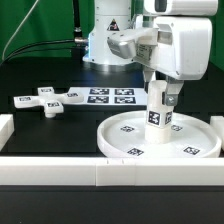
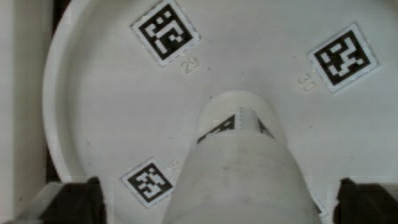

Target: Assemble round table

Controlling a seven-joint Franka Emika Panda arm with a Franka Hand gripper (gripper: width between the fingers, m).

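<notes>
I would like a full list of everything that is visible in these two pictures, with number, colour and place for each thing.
round disc: one, white with black-and-white tags, on the table at the exterior view's right.
cylinder: one, white with a tag, upright on the disc's centre.
cross-shaped piece: one, white with tags, flat at the exterior view's left.
marker board: one, white with tags, flat, beside the cross-shaped piece.
border rails: white, along the front and left edges.
table: one, black.
arm: one, white, above the disc.
hand: one, open, fingers on either side of the cylinder's top.
</notes>
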